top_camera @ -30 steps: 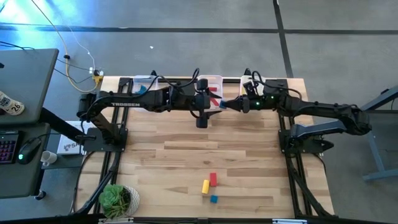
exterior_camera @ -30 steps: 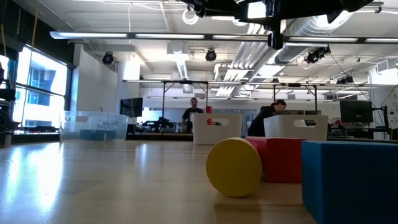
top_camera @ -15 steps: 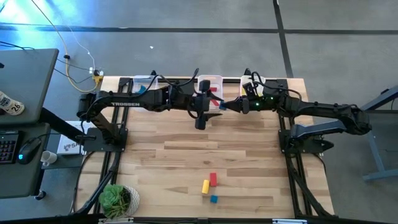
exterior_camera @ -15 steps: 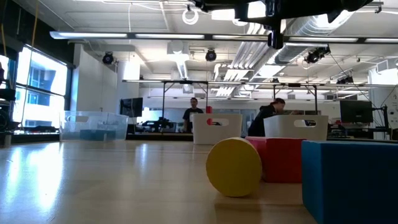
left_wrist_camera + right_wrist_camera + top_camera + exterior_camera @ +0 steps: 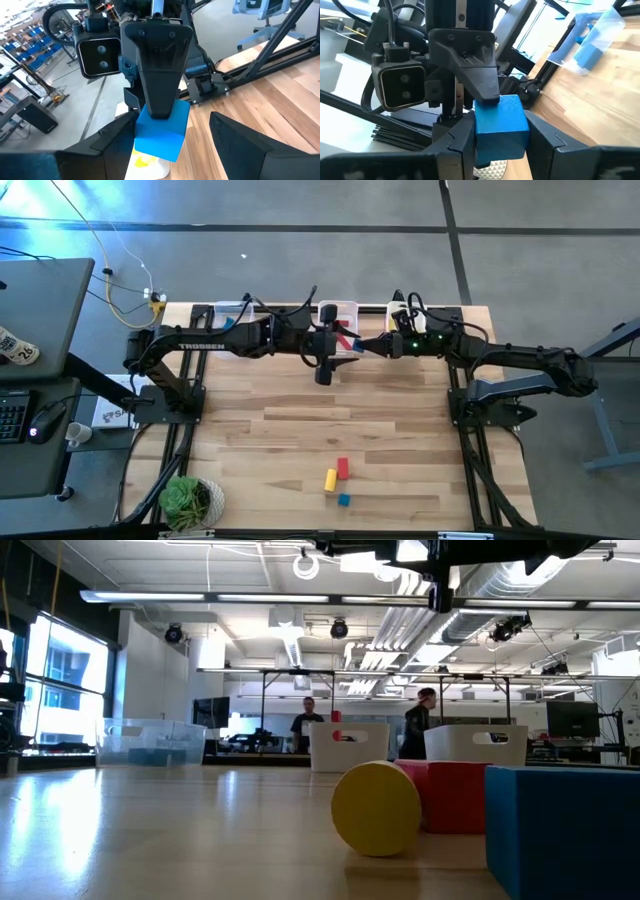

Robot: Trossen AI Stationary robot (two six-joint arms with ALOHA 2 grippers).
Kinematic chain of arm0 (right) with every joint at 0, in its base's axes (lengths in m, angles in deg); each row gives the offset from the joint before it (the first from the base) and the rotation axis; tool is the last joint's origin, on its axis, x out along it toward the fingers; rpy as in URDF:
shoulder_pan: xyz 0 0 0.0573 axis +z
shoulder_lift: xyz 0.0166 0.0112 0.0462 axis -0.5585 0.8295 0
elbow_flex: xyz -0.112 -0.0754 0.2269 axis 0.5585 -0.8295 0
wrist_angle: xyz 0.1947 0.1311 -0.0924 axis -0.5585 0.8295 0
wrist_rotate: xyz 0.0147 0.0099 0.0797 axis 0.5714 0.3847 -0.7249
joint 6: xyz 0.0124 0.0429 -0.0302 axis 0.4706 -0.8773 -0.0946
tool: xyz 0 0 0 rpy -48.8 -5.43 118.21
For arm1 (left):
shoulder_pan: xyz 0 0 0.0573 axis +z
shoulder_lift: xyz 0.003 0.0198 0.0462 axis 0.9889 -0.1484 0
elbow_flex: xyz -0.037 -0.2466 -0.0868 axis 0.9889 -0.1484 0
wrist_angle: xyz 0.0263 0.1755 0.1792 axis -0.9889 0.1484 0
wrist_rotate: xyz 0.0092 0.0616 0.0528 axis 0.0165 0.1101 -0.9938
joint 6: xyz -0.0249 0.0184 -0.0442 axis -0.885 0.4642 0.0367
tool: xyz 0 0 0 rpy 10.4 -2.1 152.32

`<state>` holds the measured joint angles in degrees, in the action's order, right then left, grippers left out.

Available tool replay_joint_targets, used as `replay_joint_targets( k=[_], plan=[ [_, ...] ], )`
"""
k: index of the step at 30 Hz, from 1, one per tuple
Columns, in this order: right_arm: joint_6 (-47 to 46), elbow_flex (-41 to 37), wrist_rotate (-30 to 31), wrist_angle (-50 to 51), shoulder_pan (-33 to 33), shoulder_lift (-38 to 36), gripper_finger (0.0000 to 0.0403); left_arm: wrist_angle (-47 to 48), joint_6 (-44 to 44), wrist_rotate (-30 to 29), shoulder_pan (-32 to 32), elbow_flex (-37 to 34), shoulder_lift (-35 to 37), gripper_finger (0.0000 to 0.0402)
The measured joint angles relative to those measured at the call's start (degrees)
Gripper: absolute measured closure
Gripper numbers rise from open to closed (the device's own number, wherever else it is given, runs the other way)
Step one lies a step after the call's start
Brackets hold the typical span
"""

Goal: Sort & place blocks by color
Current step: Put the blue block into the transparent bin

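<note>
Both arms meet at the far edge of the table, above the row of bins. From overhead I see the left gripper (image 5: 326, 366) hanging near the middle bin (image 5: 338, 313), held nearly level. Its own camera shows its two dark fingers (image 5: 235, 135) spread wide with nothing between them; ahead of them the blue block (image 5: 161, 131) sits in the other arm's grasp, clear of the left fingers, centred in the gap but farther off. The right gripper (image 5: 358, 349) reaches in from the right, just beside the left one. In the right wrist view the blue block (image 5: 501, 125) is pinched between the right fingers (image 5: 546, 141), touching both, and a finger of the left gripper rests on or just above its top face; I cannot tell whether it touches. The left bin (image 5: 230, 312) holds blue pieces, the middle bin shows red. Near the front edge of the table (image 5: 260, 440) three blocks lie loose: a yellow block (image 5: 330, 479), a red block (image 5: 343, 468) touching it, and a small blue cube (image 5: 343, 500) just beside them.
</note>
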<state>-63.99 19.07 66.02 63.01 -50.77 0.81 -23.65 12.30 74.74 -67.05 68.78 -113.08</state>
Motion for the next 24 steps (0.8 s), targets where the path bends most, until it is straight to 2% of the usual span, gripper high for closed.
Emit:
replay_joint_targets(
  k=[10,20,24],
  plan=[
    [-1.74,0.0,1.08,-0.89,0.0,0.0,0.0292,-0.29,-0.89,-0.19,0.24,0.0,0.02,0.0176],
    [-1.88,0.0,0.79,-1.38,0.0,0.0,0.0292,-0.46,3.31,-1.87,0.26,0.0,0.09,0.0288],
    [-1.16,0.0,0.81,-1.4,0.0,-0.04,0.0292,-0.44,3.52,-1.9,0.26,0.0,0.11,0.03]
  ],
)
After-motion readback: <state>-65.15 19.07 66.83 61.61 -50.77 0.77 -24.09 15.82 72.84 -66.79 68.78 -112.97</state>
